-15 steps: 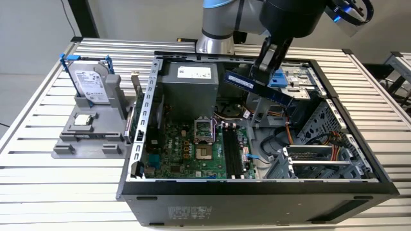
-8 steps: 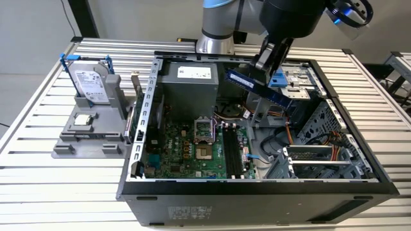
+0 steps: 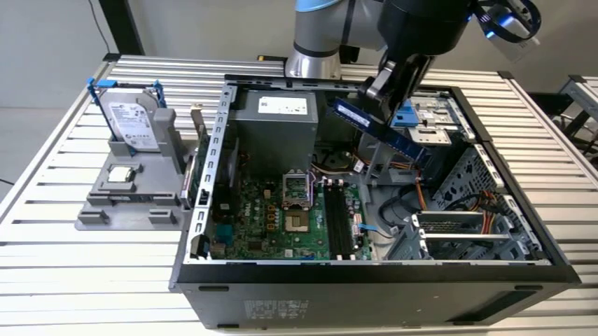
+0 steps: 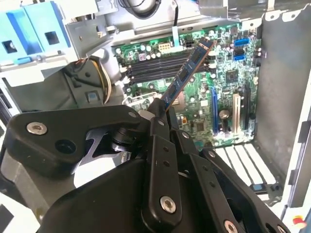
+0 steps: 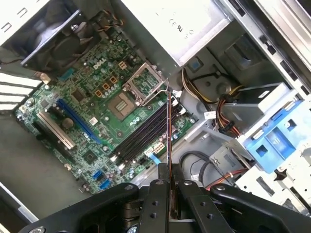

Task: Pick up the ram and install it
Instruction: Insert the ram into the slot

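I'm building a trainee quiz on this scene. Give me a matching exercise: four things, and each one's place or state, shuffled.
Things: 1 ram; 2 hard drive; 3 processor chip; 4 memory slots.
States: A upright in the grey stand; B held by the gripper above the open case; C empty, on the motherboard; D flat on the grey stand.
Pairs: 1-B; 2-A; 3-D; 4-C.

There is one ram (image 3: 397, 138), one hard drive (image 3: 129, 115), one processor chip (image 3: 122, 173), one open computer case (image 3: 374, 294) and one motherboard (image 3: 271, 224).
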Motion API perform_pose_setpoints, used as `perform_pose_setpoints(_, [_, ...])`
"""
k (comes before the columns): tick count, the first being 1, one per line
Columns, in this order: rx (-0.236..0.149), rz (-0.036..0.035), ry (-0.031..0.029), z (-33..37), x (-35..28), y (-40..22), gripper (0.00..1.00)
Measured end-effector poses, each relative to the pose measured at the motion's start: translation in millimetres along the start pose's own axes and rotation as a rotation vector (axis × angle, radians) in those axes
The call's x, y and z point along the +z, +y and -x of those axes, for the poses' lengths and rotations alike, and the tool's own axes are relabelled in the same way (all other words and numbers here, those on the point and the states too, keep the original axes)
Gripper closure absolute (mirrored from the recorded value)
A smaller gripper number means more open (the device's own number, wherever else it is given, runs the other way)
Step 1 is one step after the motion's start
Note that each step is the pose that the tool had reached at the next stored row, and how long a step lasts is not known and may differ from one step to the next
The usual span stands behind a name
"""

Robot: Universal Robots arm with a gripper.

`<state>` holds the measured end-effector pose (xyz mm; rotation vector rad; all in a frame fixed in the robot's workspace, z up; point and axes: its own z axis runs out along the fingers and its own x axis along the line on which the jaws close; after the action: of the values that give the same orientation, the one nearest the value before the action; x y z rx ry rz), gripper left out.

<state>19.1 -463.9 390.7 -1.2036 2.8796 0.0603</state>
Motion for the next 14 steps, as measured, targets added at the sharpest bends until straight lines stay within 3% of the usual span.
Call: perform_pose_setpoints(14, [0.163, -0.0054, -0.0047, 0.0, 0.1, 0.0, 1.0])
